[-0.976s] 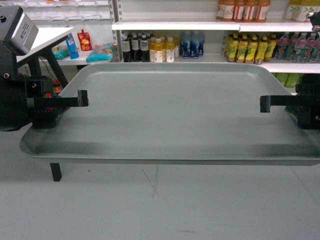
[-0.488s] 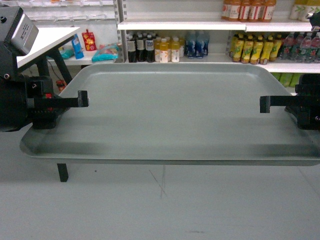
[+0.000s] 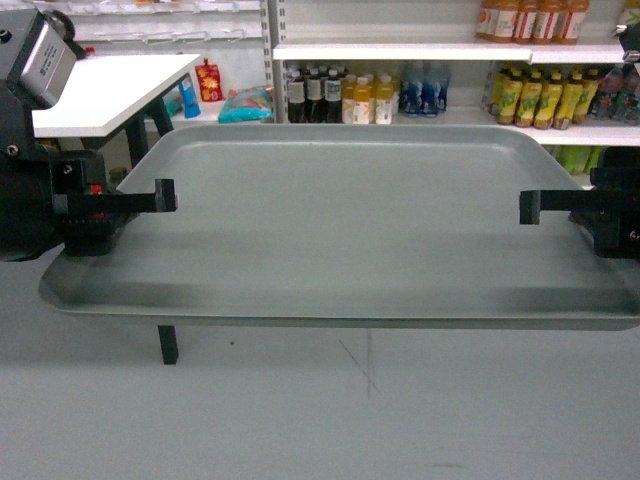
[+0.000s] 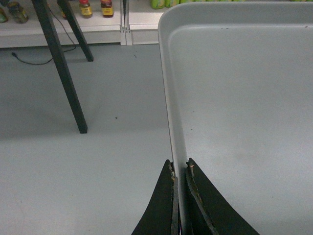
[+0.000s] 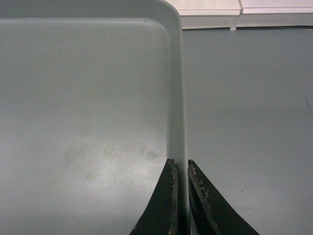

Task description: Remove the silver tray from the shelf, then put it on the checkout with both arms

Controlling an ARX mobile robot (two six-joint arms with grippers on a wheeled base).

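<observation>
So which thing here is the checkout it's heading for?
Look past the silver tray held in the middle, up to the top left corner. The checkout is the plain white flat-topped table on thin black slanted legs. Unlike the white store shelves beside it, it has a black device at its back edge.

Even, soft overhead light, slightly dim; no glare. Soft band of shadow along silver tray [image 3: 340, 240] near rim. Head view faintly soft; wrist views sharp.
</observation>
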